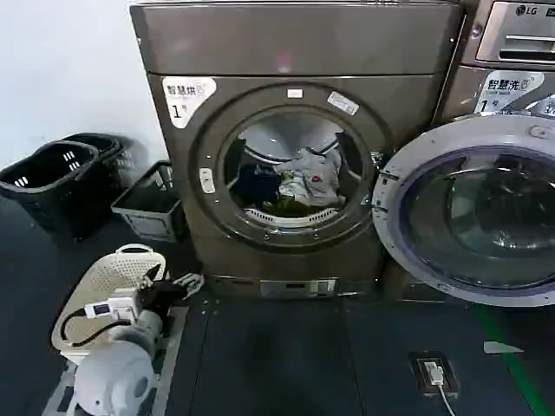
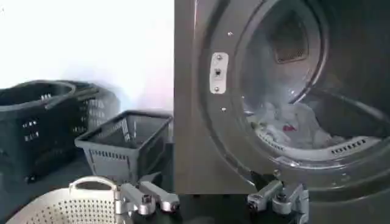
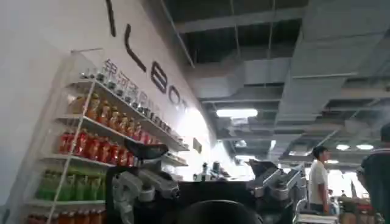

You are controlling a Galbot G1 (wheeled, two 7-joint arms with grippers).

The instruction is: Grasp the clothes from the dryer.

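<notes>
Clothes (image 1: 295, 184) lie heaped low in the drum of the dryer (image 1: 290, 147): a whitish-grey piece with a small red mark on top, a dark navy piece to its left, a yellow-green one beneath. The dryer door (image 1: 473, 208) is swung fully open to the right, so your porthole is unobstructed across its whole rim. In the left wrist view the whitish-grey garment (image 2: 286, 128) rests against the front lip of the drum.

Your left tool (image 1: 178, 289) sits low at the dryer's left front corner, above a white perforated basket (image 1: 104, 286); its fingers (image 2: 149, 198) stand spread apart with nothing between them, well short of the porthole. Your right tool (image 3: 210, 182) is raised and pointed toward the room's ceiling and a drinks shelf (image 3: 103, 146); its fingers appear parted and empty, though the angle makes this less than certain.

Two black laundry baskets (image 1: 56, 178) stand against the wall on the left, and a grey basket (image 1: 147, 204) just beside the dryer; contents cannot be made out. The dark floor (image 1: 286, 355) before the dryer is open apart from a floor socket (image 1: 432, 373) toward the right.
</notes>
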